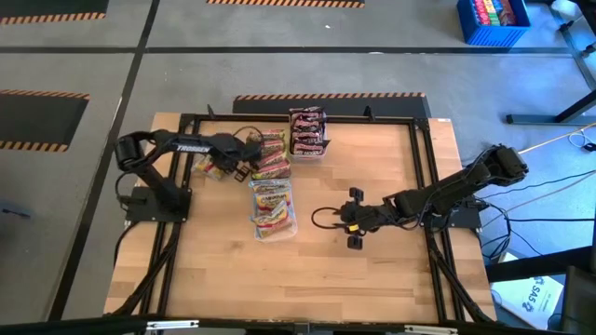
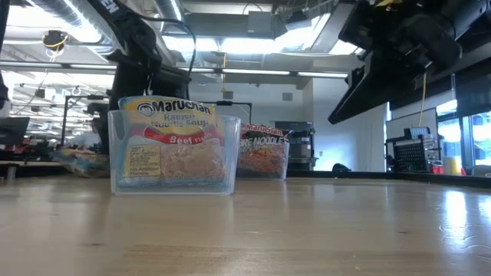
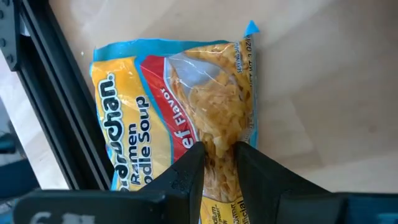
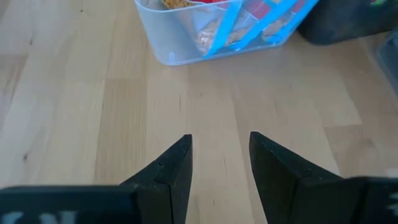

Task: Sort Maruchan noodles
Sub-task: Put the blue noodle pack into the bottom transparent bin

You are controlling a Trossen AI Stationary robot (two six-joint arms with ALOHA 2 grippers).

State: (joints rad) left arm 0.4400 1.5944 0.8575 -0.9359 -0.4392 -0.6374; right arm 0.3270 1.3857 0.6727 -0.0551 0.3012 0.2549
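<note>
Yellow noodle packet [image 3: 180,118] (blue-edged, red banner)

One yellow-pink Maruchan packet [image 3: 180,118], blue-edged, is held in the left pincer at the table's left, its clear window showing the noodles. More yellow packets [image 1: 271,207] are sitting stacked in the middle; green-and-orange ones [image 1: 270,154] are lying behind them, and dark brown-red ones [image 1: 307,131] are resting at the back.

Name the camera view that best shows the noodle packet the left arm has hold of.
The left wrist view: the yellow beef-flavor Maruchan packet fills it, pinched by the left pincer. The high view shows it small; in the low view I cannot pick it out; the right wrist view misses it.
</note>
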